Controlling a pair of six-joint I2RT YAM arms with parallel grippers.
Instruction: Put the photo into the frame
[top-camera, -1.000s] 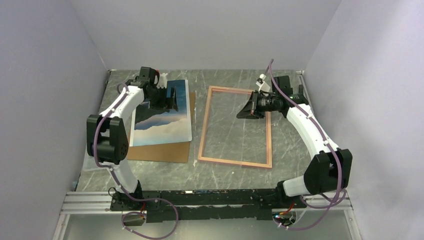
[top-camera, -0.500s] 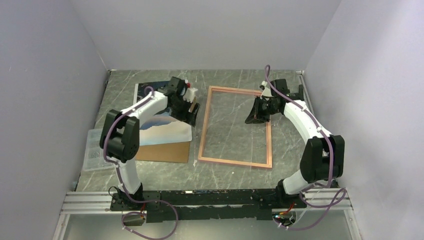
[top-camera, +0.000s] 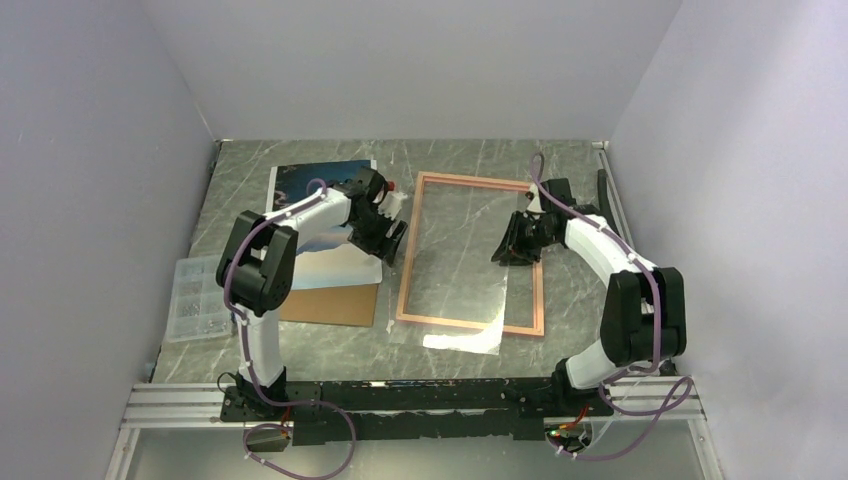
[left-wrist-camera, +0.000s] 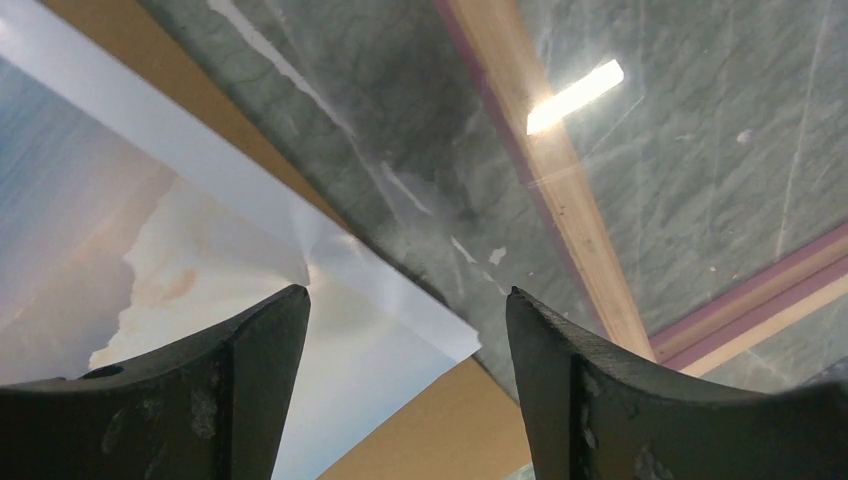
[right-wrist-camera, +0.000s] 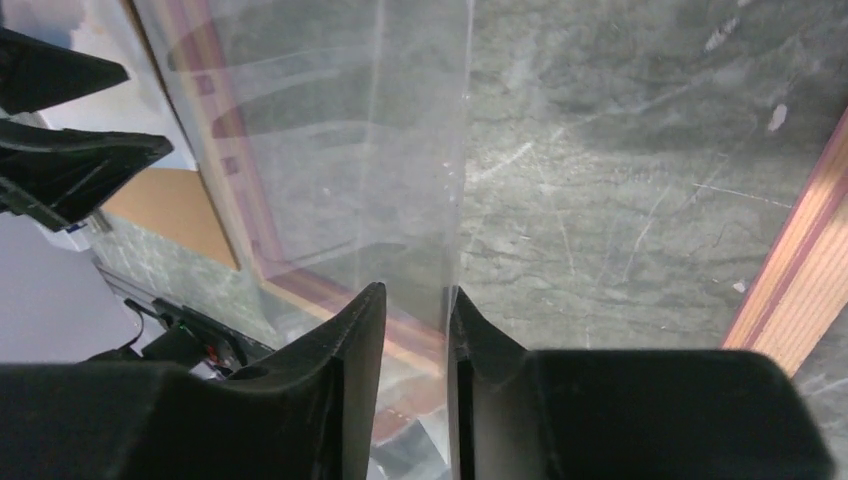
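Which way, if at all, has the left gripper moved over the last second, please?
Yes. The left gripper has moved right, from above the photo to beside the frame's left edge.

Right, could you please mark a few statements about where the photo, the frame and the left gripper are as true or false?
1. The photo lies on the brown backing board, outside the frame. True.
2. The left gripper is shut on the photo's corner. False: its jaws stand open above that corner, holding nothing.
3. A clear sheet pokes past the frame's near edge. True.
4. The frame leans upright against the back wall. False: it lies flat on the table.
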